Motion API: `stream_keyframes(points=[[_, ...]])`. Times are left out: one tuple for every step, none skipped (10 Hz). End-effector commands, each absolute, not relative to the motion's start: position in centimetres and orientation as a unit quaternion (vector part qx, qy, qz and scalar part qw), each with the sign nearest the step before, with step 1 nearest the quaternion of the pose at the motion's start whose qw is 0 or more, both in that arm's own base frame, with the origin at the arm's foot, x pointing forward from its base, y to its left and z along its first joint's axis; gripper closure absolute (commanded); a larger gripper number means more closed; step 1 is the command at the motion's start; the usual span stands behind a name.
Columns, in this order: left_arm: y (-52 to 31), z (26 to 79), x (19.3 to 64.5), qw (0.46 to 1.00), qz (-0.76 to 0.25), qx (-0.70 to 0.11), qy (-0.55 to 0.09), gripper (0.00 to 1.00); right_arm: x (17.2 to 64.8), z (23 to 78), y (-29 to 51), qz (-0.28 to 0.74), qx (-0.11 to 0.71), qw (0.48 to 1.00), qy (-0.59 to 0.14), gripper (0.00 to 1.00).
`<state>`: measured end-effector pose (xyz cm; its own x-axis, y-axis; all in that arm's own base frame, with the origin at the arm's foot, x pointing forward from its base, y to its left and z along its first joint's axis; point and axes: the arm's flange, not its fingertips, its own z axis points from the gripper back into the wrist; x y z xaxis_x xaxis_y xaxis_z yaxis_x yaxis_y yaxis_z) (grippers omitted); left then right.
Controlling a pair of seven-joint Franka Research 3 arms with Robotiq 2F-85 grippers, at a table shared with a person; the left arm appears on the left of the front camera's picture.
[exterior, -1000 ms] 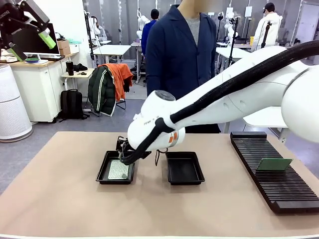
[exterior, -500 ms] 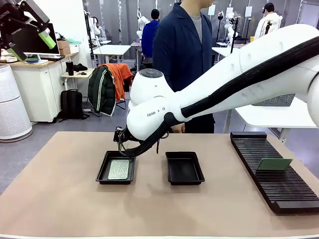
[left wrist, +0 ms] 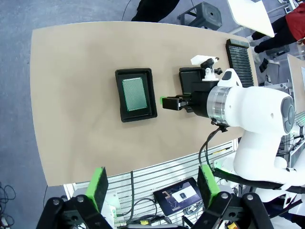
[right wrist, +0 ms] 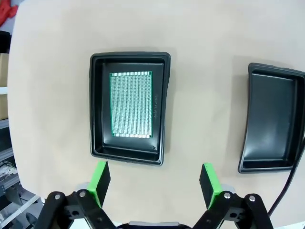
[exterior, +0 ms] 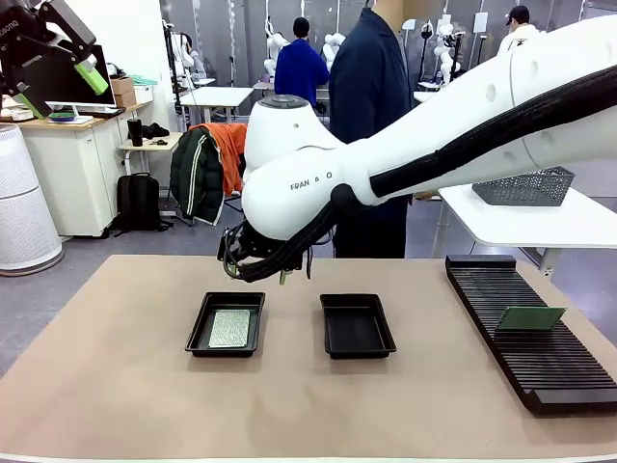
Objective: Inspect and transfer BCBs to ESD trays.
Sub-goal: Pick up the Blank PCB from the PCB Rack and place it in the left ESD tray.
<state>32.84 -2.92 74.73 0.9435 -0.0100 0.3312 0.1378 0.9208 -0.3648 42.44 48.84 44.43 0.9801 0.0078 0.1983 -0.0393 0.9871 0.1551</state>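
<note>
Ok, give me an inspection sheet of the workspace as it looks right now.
Surface: tan table, carrying two trays and a rack.
Job's things: left tray holds one circuit board lying flat; right tray is empty; second board sits in the slotted rack.
Clutter: nothing seen.
Grippers: right gripper open, above the table near the left tray, holding nothing; left gripper open, high over the table, holding nothing.
Cables: black hose runs along the right arm; thin black cable hangs near the right tray.
Surroundings: person in a dark jacket at the far side; mesh basket on a white side table.
</note>
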Motion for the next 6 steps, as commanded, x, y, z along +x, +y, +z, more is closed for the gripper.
stream_keyframes(points=[[-2.89,74.63,32.88,0.967,-0.037,-0.193,-0.164,0.00,42.27,45.42,48.70,-0.003,0.057,0.993,-0.105,0.00],[-2.89,74.63,32.88,0.967,-0.037,-0.193,-0.164,0.00,42.62,45.84,48.51,-0.007,0.062,0.992,-0.105,0.00],[-2.89,74.63,32.88,0.967,-0.037,-0.193,-0.164,0.00,42.42,45.01,48.72,0.011,0.075,0.992,-0.096,0.00],[-2.89,74.63,32.88,0.967,-0.037,-0.193,-0.164,0.00,42.42,45.01,48.72,0.011,0.075,0.992,-0.096,0.00],[-2.89,74.63,32.88,0.967,-0.037,-0.193,-0.164,0.00,42.42,45.01,48.72,0.011,0.075,0.992,-0.096,0.00],[-2.89,74.63,32.88,0.967,-0.037,-0.193,-0.164,0.00,42.42,45.01,48.72,0.011,0.075,0.992,-0.096,0.00]])
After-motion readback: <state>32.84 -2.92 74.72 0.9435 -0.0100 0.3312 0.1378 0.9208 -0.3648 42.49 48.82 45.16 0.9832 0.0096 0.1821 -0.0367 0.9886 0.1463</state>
